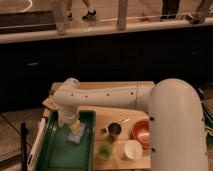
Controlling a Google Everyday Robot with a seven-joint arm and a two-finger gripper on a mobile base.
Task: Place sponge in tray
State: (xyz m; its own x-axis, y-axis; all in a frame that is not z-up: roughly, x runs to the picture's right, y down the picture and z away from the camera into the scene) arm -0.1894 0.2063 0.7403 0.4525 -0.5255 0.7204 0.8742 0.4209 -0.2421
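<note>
The green tray lies at the front left of the wooden table. The light-blue sponge with a yellowish patch lies inside the tray near its far right corner. My gripper hangs from the white arm, directly over the sponge and at its far edge. Whether it touches the sponge cannot be told.
A metal cup with a spoon, an orange bowl, a green cup and a white bowl stand on the table right of the tray. My large white arm housing fills the right. A dark counter wall stands behind.
</note>
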